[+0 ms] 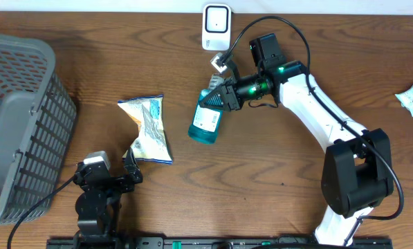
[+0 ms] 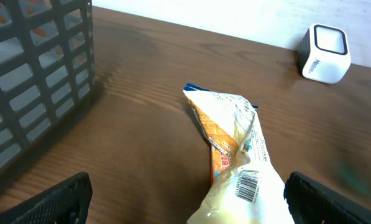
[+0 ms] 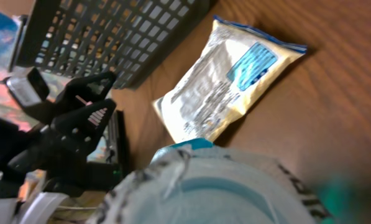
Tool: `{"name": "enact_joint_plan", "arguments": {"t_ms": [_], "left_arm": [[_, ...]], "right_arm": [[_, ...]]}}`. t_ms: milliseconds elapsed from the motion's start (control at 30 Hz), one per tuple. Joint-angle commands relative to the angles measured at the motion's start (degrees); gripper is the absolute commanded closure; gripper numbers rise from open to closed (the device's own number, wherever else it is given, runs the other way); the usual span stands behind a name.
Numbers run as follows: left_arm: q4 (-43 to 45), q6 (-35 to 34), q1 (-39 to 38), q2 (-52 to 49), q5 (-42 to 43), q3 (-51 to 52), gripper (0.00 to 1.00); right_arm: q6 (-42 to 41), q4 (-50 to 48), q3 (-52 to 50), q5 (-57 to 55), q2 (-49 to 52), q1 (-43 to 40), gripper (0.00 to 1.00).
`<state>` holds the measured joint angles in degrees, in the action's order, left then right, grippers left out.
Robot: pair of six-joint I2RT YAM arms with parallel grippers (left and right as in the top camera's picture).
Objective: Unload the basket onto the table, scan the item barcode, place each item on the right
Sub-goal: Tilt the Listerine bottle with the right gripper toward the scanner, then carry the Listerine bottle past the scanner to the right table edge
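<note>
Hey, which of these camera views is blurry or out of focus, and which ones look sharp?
Overhead view: sharp and evenly lit, no glare. Left wrist view: the snack bag and its barcode are crisp; a teal smear at the lower right edge is out of focus. Right wrist view: soft throughout, with the bottle close to the lens badly blurred.
</note>
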<state>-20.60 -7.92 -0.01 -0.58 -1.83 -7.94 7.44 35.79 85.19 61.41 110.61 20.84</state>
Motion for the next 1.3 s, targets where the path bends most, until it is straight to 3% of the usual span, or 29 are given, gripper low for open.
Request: {"name": "enact_joint_plan", "arguments": {"t_ms": [0,267,433,733,867,1100,1267], "left_arm": [[0.0,-0.5,0.3,0.3,-0.1,0.1,0.02],[-0.1,-0.5,0.3,0.3,-0.1,0.1,0.02],[-0.1,-0.5,0.3,0.3,-0.1,0.1,0.02],[-0.1,-0.5,0.3,0.3,-0.1,0.1,0.02],[-0.1,-0.5,0.3,0.3,-0.1,0.1,0.02],[-0.1,-0.5,0.3,0.3,-0.1,0.1,0.02],[-0.1,-0.5,0.3,0.3,-0.1,0.1,0.02]], "right_arm": [[-2.3,-1.7,1.4,1.5,-0.6,-0.2,0.7],[-2.3,-3.5,2.1,-14.3,-0.6,-0.2,0.68],[-2.3,-2.4,5.4,-23.7,-0.6,-0.1,0.73],[1.7,0.7,12.1,-48.9,-0.6,1.8,0.71],[5.0,-3.4,12.5,-61.6,-0.6,3.5,0.71],[12.1,-19.1,13.3,-80.8,3.7,6.3,0.75],[18.8,-23.9,22.1,-89.6,13.0,6.7,0.74]]}}
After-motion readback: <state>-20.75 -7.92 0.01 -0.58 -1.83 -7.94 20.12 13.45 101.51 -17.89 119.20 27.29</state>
